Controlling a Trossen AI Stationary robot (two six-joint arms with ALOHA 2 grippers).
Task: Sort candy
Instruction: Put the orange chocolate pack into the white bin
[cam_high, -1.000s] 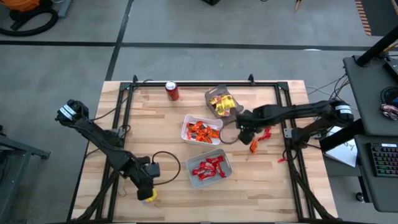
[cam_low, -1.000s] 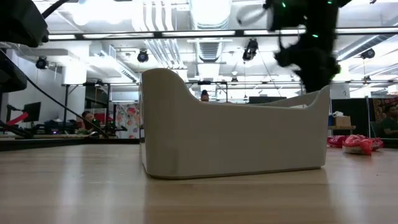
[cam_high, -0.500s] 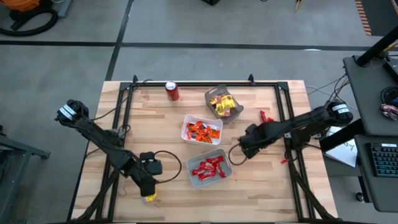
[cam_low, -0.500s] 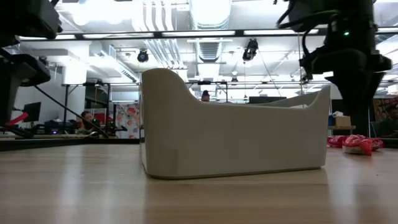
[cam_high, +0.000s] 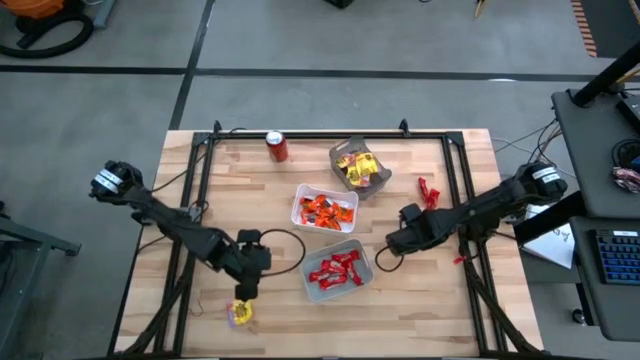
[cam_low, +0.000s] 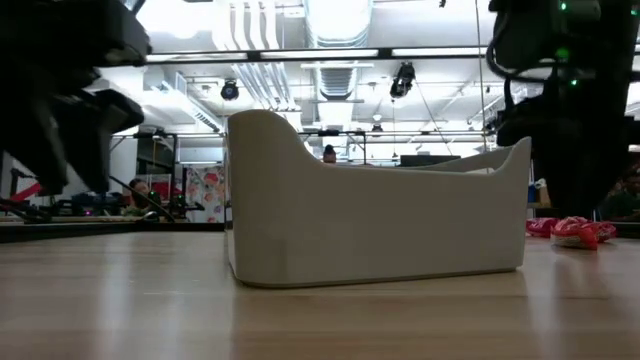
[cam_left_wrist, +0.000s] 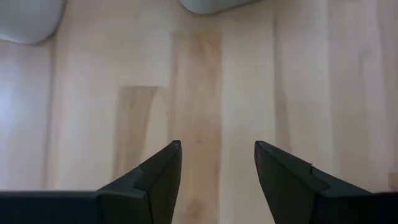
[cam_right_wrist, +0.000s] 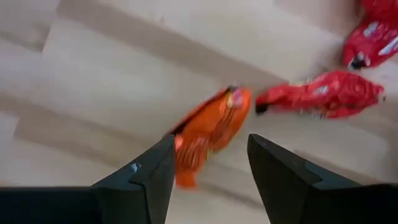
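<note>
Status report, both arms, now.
Right gripper open over orange candy on table, two red ones beyond. Left gripper open, empty, near red tray. Nothing in the way.

A robotics lab in an open industrial hall: a butcher-block table (cam_high: 280, 300) with a black metal frame (cam_high: 205, 150) stands on grey concrete floor (cam_high: 300, 90), exposed ceiling ducts (cam_low: 250, 40) and strip lights (cam_low: 300, 53) run overhead, and a desk with a keyboard (cam_high: 618, 265) sits alongside.
</note>
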